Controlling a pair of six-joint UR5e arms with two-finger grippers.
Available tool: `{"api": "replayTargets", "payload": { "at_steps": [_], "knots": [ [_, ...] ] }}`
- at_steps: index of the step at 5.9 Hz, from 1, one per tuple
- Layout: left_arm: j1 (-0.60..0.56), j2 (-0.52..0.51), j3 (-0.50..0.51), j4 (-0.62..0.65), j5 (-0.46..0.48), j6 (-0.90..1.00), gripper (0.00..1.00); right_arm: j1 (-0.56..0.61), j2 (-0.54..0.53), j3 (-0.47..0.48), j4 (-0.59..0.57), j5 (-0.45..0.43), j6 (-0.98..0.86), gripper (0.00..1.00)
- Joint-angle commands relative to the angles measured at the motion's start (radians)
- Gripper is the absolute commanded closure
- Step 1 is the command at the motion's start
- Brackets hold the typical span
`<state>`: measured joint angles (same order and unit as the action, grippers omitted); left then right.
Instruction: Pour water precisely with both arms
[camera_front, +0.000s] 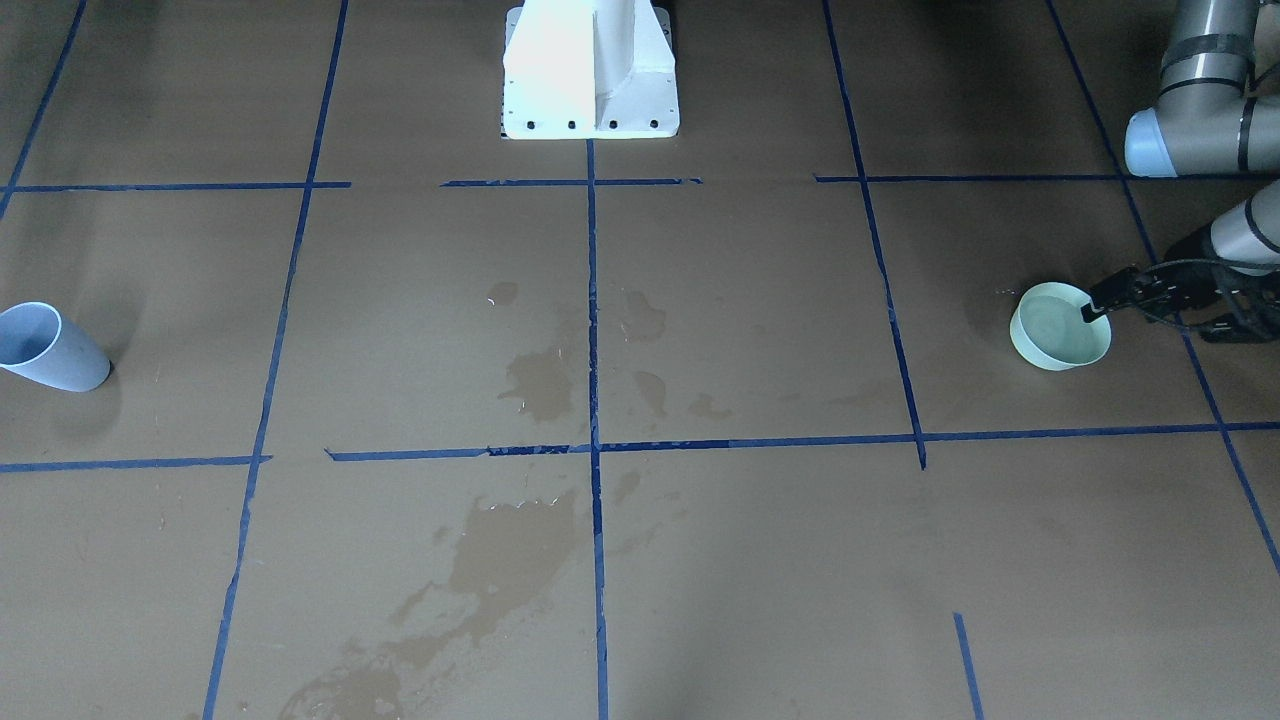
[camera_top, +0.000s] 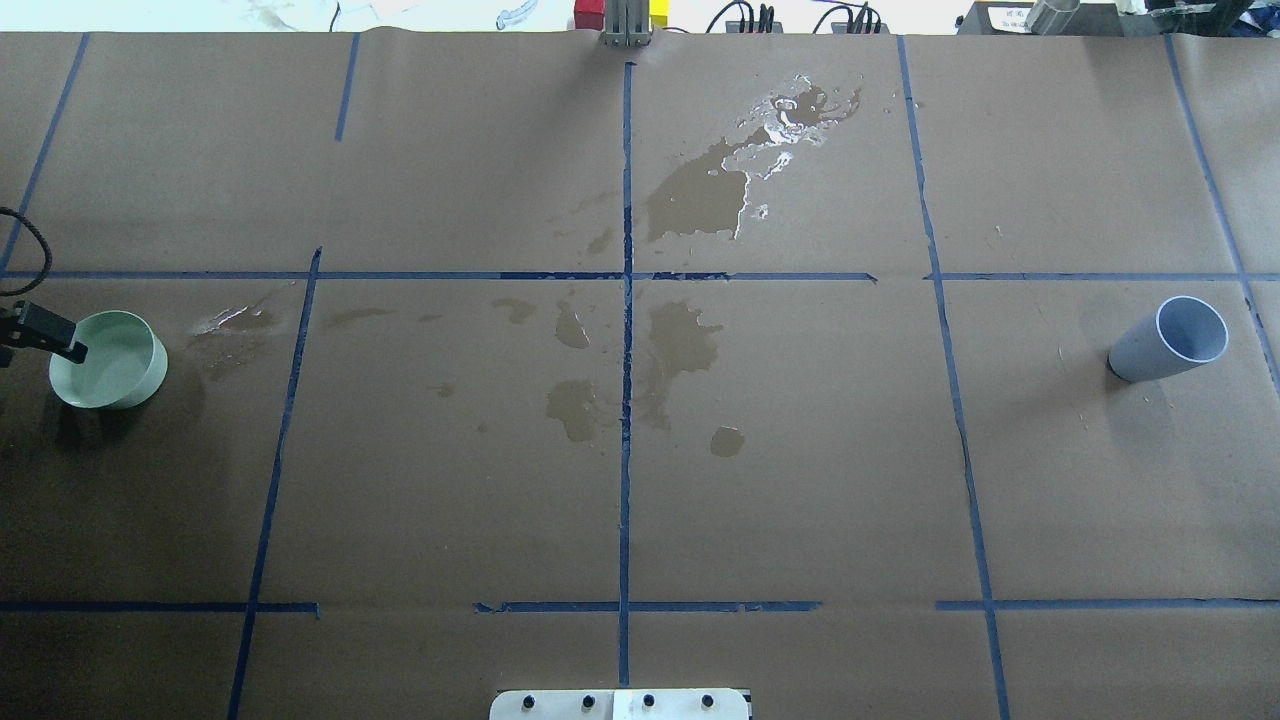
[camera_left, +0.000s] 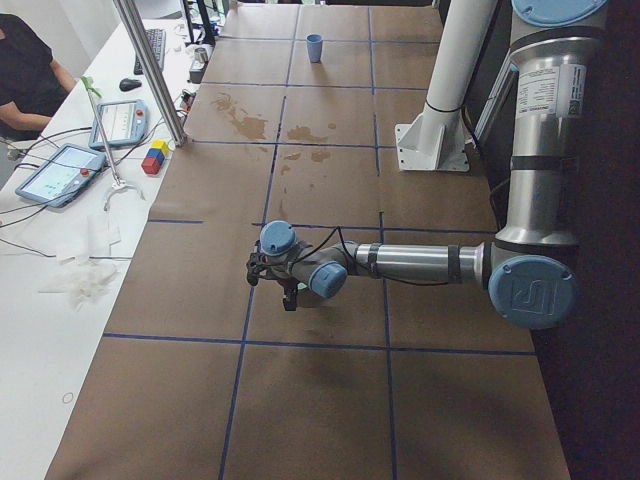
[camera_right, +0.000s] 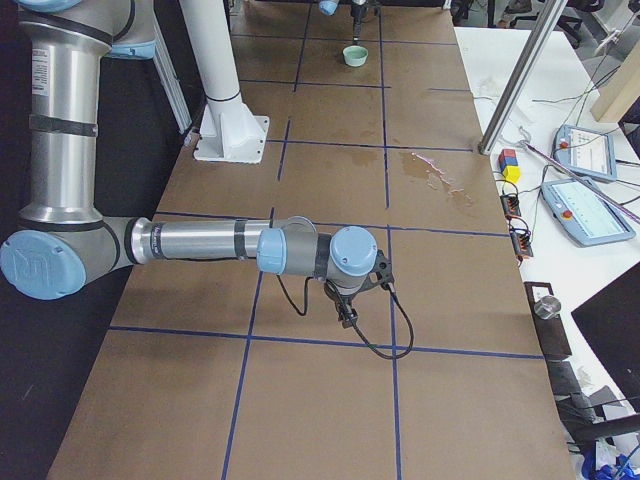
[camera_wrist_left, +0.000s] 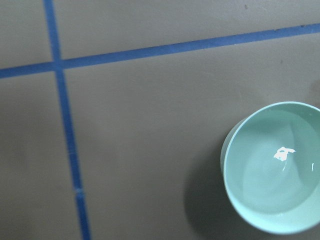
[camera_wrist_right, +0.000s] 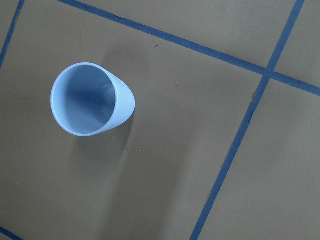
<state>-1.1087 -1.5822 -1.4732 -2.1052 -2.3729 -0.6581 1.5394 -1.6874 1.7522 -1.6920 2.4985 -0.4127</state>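
Note:
A mint bowl (camera_front: 1060, 325) (camera_top: 108, 358) (camera_wrist_left: 275, 167) holds clear water (camera_wrist_left: 280, 165) with a bright glint. It stands at the table end on my left side. My left gripper (camera_front: 1100, 305) (camera_top: 65, 343) reaches the bowl's rim with a black finger lying over the edge; it is open. A pale blue cup (camera_front: 50, 347) (camera_top: 1170, 338) (camera_wrist_right: 90, 100) stands upright and looks empty at the opposite end. My right gripper (camera_right: 347, 318) shows only in the exterior right view, hanging low over the paper, and is wide open.
Dark wet stains (camera_front: 540, 385) (camera_top: 700, 190) mark the brown paper around the centre and far middle. Blue tape lines (camera_top: 627, 300) divide the table into squares. The white pedestal (camera_front: 590, 70) stands at the robot's edge. A person (camera_left: 25, 70), tablets and a metal pole (camera_left: 150, 70) are beside the table.

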Motion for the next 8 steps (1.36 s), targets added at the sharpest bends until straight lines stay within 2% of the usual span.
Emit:
{"api": "replayTargets", "payload": {
  "at_steps": [1,3,4,5,7,8],
  "knots": [
    [0.033,-0.013,0.020,-0.007,0.000,-0.014,0.10,-0.002,0.000,0.001,0.002,-0.001,-0.001,0.00],
    [0.033,-0.013,0.020,-0.009,-0.002,-0.009,0.70,-0.002,0.000,0.001,0.002,-0.001,-0.001,0.00],
    [0.033,-0.015,0.020,-0.009,-0.002,-0.008,0.93,-0.002,0.000,0.003,0.000,-0.001,-0.001,0.00],
    [0.033,-0.016,0.014,-0.009,-0.003,-0.011,1.00,-0.002,0.000,0.009,0.002,-0.001,-0.001,0.00],
    [0.033,-0.057,-0.034,0.000,-0.018,-0.026,1.00,-0.002,0.000,0.012,0.000,-0.001,0.000,0.00],
    [0.033,-0.126,-0.035,0.007,-0.061,-0.114,1.00,-0.002,0.000,0.013,0.000,0.000,0.000,0.00]
  ]
}}
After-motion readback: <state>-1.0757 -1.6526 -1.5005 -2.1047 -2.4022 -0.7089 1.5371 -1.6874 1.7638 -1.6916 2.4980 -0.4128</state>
